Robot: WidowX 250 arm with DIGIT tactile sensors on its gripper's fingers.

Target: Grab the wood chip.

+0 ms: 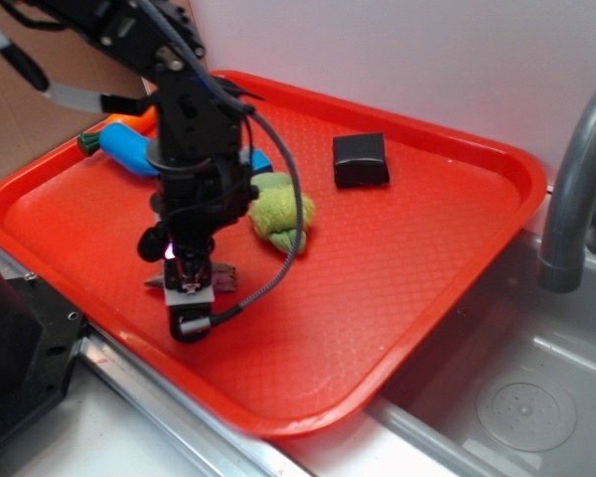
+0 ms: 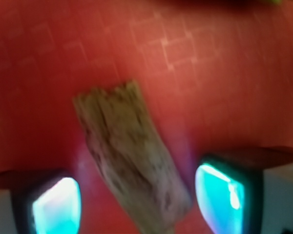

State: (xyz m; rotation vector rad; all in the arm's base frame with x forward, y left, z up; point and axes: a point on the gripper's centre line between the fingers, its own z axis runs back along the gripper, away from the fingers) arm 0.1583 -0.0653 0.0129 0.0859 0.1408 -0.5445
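The wood chip (image 2: 129,151) is a rough brown-grey sliver lying flat on the red tray (image 2: 224,73). In the wrist view it slants between my two fingers, with bare tray showing on either side of it. My gripper (image 2: 136,202) is open and straddles the chip's near end, its glowing pads (image 2: 219,195) not touching the wood. In the exterior view the gripper (image 1: 191,290) points straight down at the tray's front left, and only the ends of the wood chip (image 1: 224,275) stick out from behind it.
A green cloth lump (image 1: 283,216) lies just right of the arm. A black block (image 1: 361,160) sits at the tray's (image 1: 397,298) back. A blue object (image 1: 129,149) and an orange carrot (image 1: 144,119) lie at the back left. A faucet (image 1: 576,179) and sink (image 1: 521,397) are to the right.
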